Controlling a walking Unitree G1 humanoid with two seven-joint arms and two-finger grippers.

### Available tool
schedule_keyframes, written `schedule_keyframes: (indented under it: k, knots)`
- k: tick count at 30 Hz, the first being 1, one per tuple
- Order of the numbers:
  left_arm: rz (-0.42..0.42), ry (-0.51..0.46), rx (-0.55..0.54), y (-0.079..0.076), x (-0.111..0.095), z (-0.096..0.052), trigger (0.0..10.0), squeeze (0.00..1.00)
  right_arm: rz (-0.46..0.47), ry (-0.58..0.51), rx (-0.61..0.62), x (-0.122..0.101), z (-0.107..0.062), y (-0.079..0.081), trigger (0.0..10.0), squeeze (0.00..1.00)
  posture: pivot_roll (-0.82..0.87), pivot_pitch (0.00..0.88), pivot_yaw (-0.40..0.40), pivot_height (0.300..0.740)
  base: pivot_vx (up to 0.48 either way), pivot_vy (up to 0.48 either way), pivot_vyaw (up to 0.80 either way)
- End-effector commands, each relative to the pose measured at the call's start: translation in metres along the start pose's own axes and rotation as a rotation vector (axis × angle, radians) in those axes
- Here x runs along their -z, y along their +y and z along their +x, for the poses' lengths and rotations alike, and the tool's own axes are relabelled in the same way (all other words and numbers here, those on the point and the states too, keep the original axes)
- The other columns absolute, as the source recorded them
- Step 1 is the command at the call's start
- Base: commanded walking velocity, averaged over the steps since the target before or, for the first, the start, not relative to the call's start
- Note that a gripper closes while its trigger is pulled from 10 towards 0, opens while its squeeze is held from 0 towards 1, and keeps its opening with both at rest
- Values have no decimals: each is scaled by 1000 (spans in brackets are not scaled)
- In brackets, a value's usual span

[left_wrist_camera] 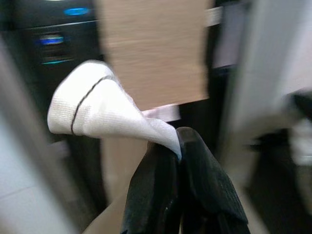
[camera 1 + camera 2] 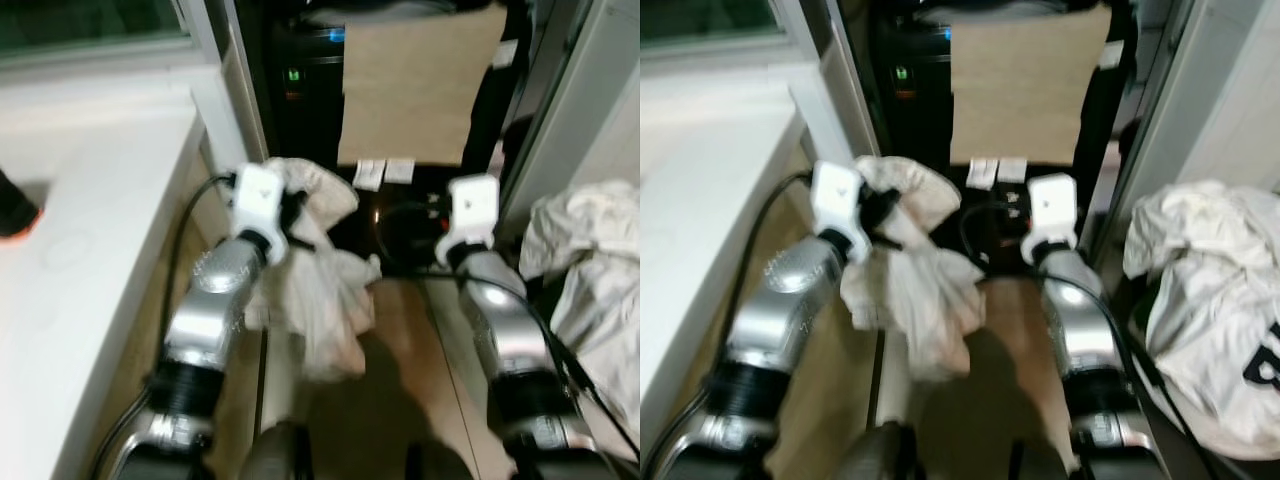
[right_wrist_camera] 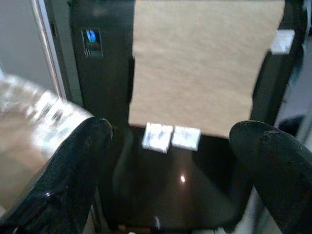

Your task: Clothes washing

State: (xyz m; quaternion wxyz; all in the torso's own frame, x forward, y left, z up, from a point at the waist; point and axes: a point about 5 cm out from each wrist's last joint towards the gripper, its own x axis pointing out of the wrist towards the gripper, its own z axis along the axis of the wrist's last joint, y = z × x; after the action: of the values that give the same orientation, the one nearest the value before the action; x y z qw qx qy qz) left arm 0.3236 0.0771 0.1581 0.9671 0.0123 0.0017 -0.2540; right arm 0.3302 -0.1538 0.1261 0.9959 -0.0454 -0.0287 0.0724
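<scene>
Silver arms reach forward at mid-frame. Left end effector (image 1: 178, 151) is pinched tight on a white cloth (image 2: 320, 275) hanging centre-left before the dark washer (image 2: 400, 215). Right end effector (image 3: 178, 161) gapes wide, empty. More laundry (image 2: 585, 270) heaps at right.

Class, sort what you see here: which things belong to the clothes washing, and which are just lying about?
Belongs to the job:
- pale garment, clamped in the left gripper
- dark washing machine ahead
- open right gripper
- heap of white laundry on the robot's right

Lying about:
- brown sheet on the machine
- white counter
</scene>
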Motion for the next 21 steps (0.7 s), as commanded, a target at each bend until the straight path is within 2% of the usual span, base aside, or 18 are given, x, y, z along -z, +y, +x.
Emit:
schedule_keyframes:
  k: [1,5,11,15,17,21]
  knots:
    - [54,-83,-3,0,-19,-2,0,0,2,-51,-42,-10,2,11,10000,0,-144,0,60,696,0,0,0]
    - [68,-89,29,-7,-19,-1,0,0,6,-71,-54,-12,4,12,10000,0,-145,0,59,708,0,0,-431]
    - [60,-98,51,-13,-19,-2,0,0,0,-66,-24,-13,6,5,10000,0,-152,0,59,731,0,0,0]
    - [78,-109,47,-14,-19,-1,0,0,-30,-38,-17,-8,7,3,10000,0,-152,0,57,740,433,0,0]
    - [112,-104,34,-11,-16,-1,0,0,-37,-31,-30,-6,8,5,10000,0,-150,0,52,740,439,0,0]
    - [109,-89,15,-7,-10,-1,0,0,-40,-29,-42,-6,9,6,10000,0,-150,0,47,740,428,0,0]
